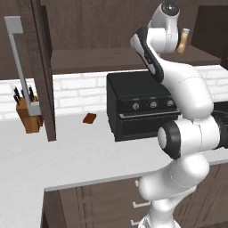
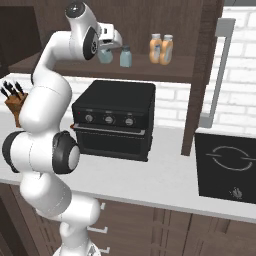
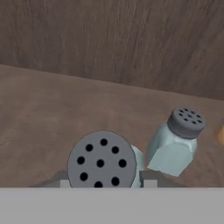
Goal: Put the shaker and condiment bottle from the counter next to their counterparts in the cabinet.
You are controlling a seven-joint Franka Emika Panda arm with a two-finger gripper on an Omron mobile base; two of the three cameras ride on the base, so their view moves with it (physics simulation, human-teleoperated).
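Up at the cabinet shelf (image 2: pixel 175 70), my gripper (image 2: pixel 106 50) is shut on the blue-grey shaker (image 2: pixel 105 55). In the hand view its grey holed cap (image 3: pixel 101 159) sits between my fingertips (image 3: pixel 148 181), low over the wooden shelf (image 3: pixel 52 118). The matching shaker (image 3: pixel 175 142) stands upright just to the right, a small gap away; it also shows in the right base view (image 2: pixel 126 56). Further right on the shelf, two amber-orange bottles (image 2: pixel 155 48) (image 2: pixel 166 49) stand side by side. One bottle (image 1: pixel 182 41) peeks out behind my arm in the left base view.
A black oven (image 2: pixel 115 120) sits on the white counter (image 1: pixel 80 156) under the shelf. The cabinet doors (image 1: pixel 42 67) (image 2: pixel 202 75) hang open with grey bar handles (image 1: pixel 20 62). A knife block (image 1: pixel 29 113), a small brown item (image 1: pixel 89 118) and a cooktop (image 2: pixel 227 167) are also on the counter.
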